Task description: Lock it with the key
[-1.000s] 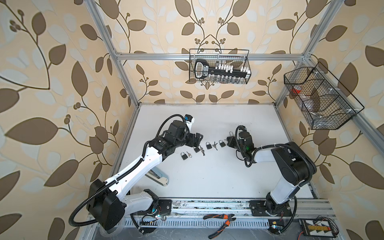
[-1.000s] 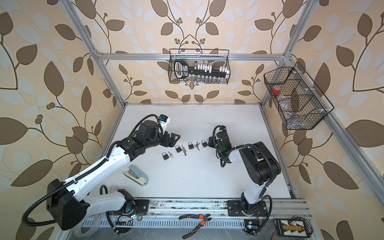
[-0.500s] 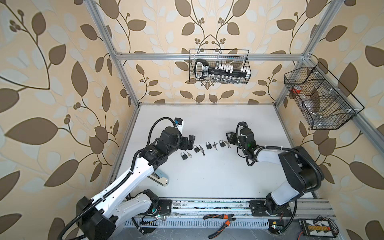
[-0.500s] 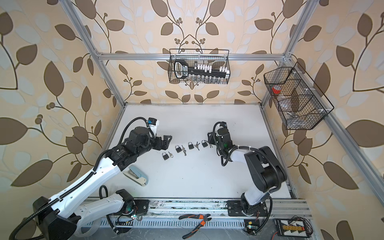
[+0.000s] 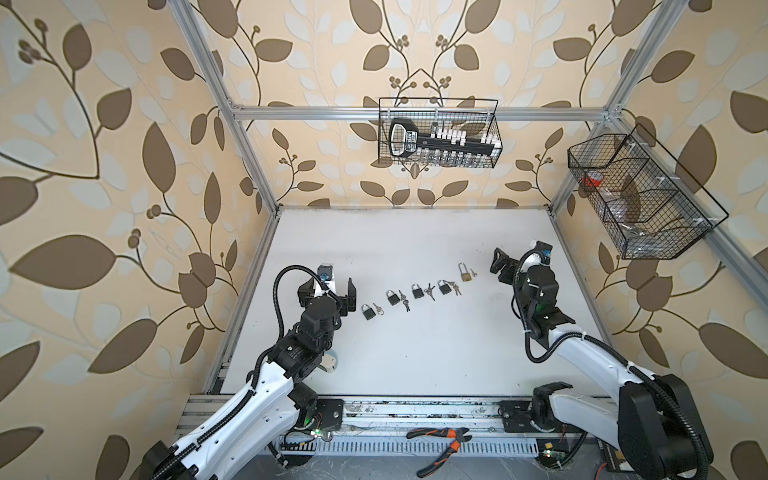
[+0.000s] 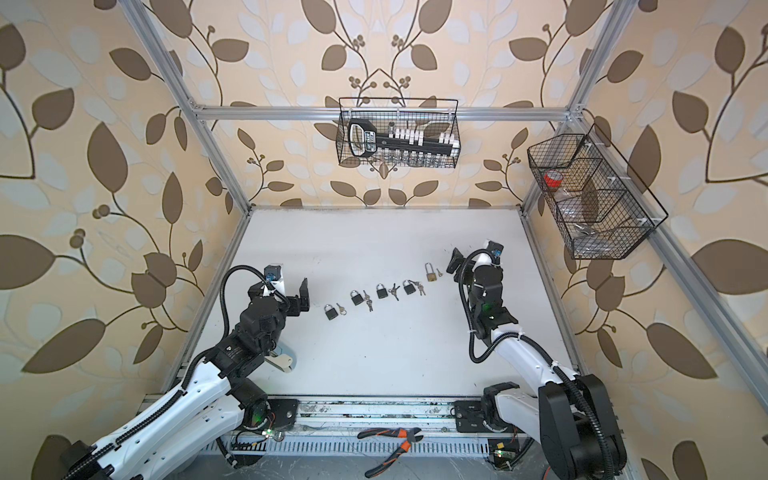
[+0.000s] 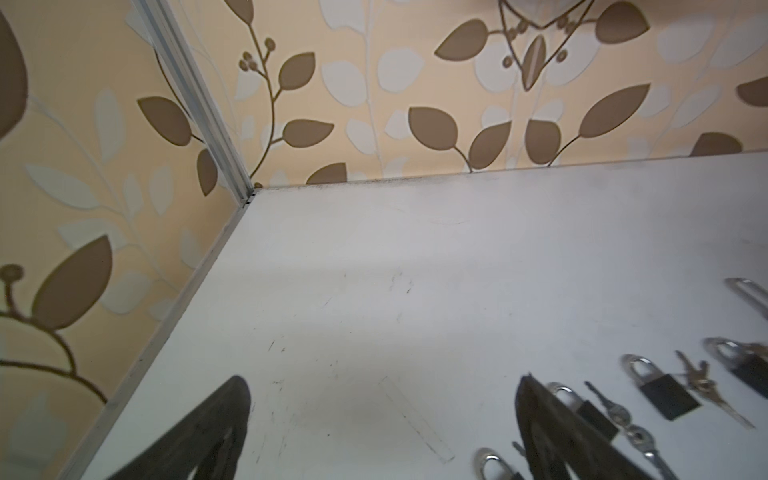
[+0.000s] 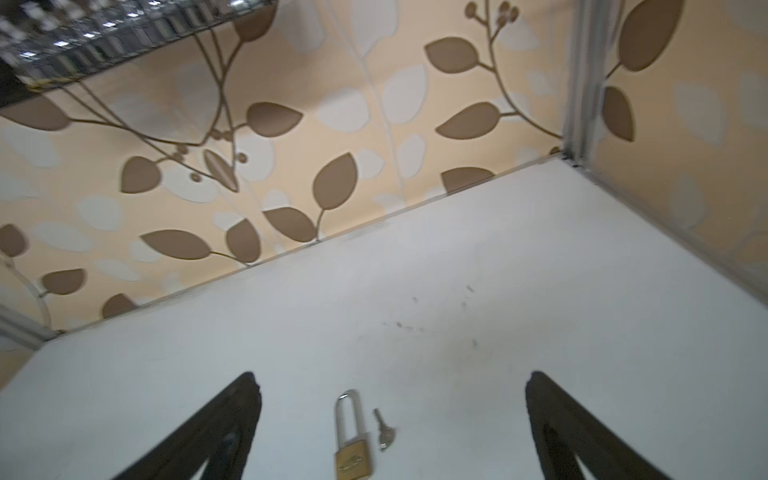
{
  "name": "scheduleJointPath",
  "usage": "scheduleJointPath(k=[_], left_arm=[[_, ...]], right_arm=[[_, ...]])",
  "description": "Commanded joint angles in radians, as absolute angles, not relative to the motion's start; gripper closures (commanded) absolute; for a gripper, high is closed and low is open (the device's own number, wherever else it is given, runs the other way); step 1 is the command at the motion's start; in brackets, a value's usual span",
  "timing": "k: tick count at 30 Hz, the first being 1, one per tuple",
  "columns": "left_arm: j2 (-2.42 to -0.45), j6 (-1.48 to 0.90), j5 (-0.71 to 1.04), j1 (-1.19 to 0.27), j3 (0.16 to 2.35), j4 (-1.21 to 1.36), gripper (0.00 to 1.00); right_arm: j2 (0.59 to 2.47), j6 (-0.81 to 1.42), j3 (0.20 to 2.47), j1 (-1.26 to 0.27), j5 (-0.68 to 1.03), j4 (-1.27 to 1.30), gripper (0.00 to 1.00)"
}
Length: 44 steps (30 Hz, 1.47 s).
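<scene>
Brass padlock point(image 8: 352, 459) — key point(image 8: 385, 436) just beside

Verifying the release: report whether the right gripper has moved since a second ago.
Yes. The right gripper has backed off to the right, away from the row of black padlocks and toward the frame post.

Four black padlocks point(image 5: 368, 313), one brass padlock point(image 5: 465, 277), two wire baskets point(image 5: 384, 129), one pliers point(image 5: 455, 444)
</scene>
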<state>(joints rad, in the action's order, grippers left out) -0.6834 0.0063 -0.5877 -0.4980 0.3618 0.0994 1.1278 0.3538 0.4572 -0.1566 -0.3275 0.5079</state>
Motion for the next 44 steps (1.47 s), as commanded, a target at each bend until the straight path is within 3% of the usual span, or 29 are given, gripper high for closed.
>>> scheduleJointPath(k=[1,7,14,26,29,44], left_arm=[[-0.728,0.079,-0.665,-0.440,0.312,0.295,0.01],[-0.922,0.036,-0.612,-0.351,0.249,0.449,0.01],[-1.071,0.034,-0.421,-0.209,0.186,0.711,0.01],[-1.501,0.022,-0.183,-0.084,0.289,0.948,0.01],[-1.503,-0.016,-0.108,-0.036,0.397,0.728,0.01],[-1.492,-0.018,-0.090,-0.025,0.386,0.728,0.01]], right_arm=[[1.111,0.202,0.415,-0.111,-0.424,0.525,0.01],[1.185,0.160,0.349,-0.062,-0.413,0.613,0.00],[1.314,0.102,0.290,-0.027,-0.319,0.831,0.00],[1.497,0.077,0.197,0.022,-0.104,1.209,0.00],[1.494,0.078,0.212,0.022,-0.096,1.170,0.01],[1.496,0.072,0.228,0.023,-0.090,1.140,0.00]])
